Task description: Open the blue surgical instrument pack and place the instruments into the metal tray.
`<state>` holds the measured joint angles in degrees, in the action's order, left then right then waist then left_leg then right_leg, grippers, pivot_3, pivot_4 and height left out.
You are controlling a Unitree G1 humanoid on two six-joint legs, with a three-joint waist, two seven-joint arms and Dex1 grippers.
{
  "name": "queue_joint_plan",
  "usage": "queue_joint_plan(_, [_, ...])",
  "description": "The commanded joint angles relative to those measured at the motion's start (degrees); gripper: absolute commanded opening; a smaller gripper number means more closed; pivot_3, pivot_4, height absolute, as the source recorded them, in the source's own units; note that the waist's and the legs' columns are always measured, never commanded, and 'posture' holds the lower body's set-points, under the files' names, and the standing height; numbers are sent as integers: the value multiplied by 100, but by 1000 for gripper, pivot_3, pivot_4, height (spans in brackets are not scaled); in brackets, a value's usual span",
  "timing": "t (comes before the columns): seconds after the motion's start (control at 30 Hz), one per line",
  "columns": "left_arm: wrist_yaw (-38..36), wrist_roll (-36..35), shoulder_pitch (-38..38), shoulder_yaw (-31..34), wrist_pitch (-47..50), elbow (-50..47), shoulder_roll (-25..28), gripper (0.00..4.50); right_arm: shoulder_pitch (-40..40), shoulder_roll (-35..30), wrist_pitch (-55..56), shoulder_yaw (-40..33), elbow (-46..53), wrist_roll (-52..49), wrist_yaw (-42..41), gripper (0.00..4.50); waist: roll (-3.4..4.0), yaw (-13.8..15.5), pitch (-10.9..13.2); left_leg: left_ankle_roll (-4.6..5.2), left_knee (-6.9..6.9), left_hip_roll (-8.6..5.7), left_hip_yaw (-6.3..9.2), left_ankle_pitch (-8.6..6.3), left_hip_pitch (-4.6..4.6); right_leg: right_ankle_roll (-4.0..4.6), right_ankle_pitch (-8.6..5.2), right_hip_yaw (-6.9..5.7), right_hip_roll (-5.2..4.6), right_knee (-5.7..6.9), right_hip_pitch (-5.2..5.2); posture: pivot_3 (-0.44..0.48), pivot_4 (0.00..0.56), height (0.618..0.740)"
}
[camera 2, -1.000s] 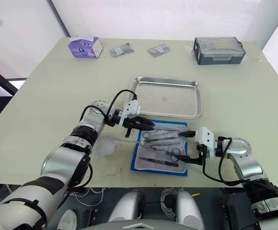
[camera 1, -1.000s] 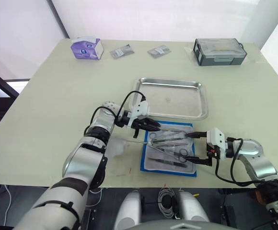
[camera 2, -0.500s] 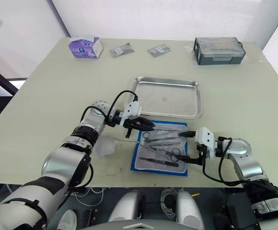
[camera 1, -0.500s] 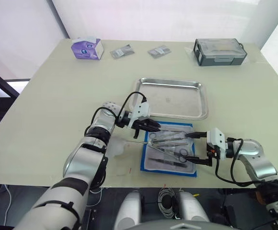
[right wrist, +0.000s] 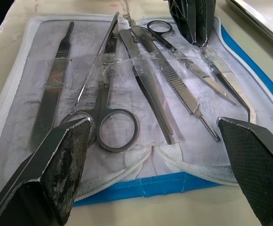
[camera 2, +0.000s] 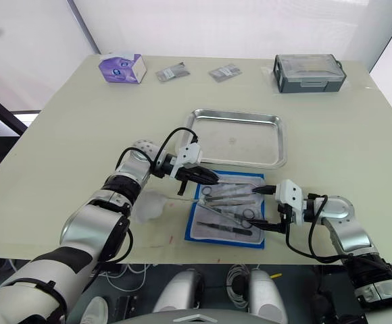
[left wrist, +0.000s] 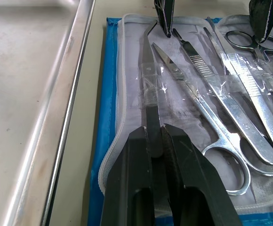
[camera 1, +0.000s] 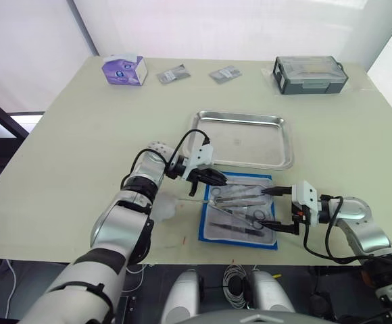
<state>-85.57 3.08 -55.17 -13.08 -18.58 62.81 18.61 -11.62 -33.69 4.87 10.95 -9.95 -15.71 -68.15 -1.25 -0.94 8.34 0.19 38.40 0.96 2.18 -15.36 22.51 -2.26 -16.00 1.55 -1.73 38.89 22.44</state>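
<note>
The blue surgical instrument pack (camera 1: 238,210) lies open near the table's front edge, its whitish inner layer (right wrist: 80,84) facing up. Several silvery instruments (camera 1: 240,196) lie on it, among them ring-handled scissors (right wrist: 106,117) and forceps (left wrist: 249,94). My left gripper (camera 1: 215,178) is at the pack's far left corner, shut on a slim metal tool (left wrist: 150,94) that runs along the pack's edge under clear tape. My right gripper (camera 1: 272,207) stands wide open at the pack's right edge, both fingers reaching over the pack. The metal tray (camera 1: 278,121) sits just behind the pack and holds nothing.
A purple tissue box (camera 1: 124,69), two grey sachets (camera 1: 173,73) and a grey lidded box (camera 1: 309,73) line the table's far edge. Crumpled clear plastic (camera 1: 163,209) lies left of the pack. The table's front edge runs close in front of both grippers.
My left gripper has stayed in place at the pack's far edge, still shut on the slim tool. The right gripper has stayed put and open.
</note>
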Motion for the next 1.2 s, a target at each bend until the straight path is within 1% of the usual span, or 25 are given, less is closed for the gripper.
queue_joint_plan(0.03, [-129, 93, -27, -86, 144, -80, 34, 24, 221, -73, -220, 277, -221, 412, 21, 4500, 0, -1, 0, 0, 0, 0, 0, 0, 0, 0, 0, 0, 0, 0, 0, 0, 150, 740])
queue_joint_plan(0.3, [-328, 29, 3, -113, 474, -640, 184, 24, 220, -95, -282, 311, -212, 465, 49, 4500, -1, -10, 1, 0, 0, 0, 2, 0, 1, 0, 0, 0, 0, 0, 1, 0, 150, 740])
queue_joint_plan(0.47, [-401, 0, 60, -175, 898, -1254, 371, 24, 175, -126, -473, 408, -235, 606, 162, 4500, 0, -31, 1, 0, -2, 1, 2, 0, 0, 0, 0, 1, 2, 0, 1, 0, 150, 740])
queue_joint_plan(0.7, [-444, -61, 184, -270, 1296, -1842, 602, 24, 166, -170, -678, 490, -183, 671, 218, 4500, 0, -96, 1, 0, -2, 3, 7, 0, -1, 1, 0, -2, 4, 2, 0, 0, 150, 740])
queue_joint_plan(0.93, [-421, -126, 216, -292, 1605, -2199, 737, 24, 197, -221, -894, 548, -79, 707, 277, 4500, 0, -108, 0, 0, -2, 3, 10, 0, -1, 1, -1, -3, 4, 2, 0, 0, 150, 740])
queue_joint_plan(1.2, [-423, -181, 194, -248, 1729, -2259, 844, 24, 238, -220, -948, 559, -4, 673, 305, 4500, 0, -106, 1, 0, -2, 3, 9, 0, -1, 1, -1, -3, 4, 1, 0, 0, 150, 740])
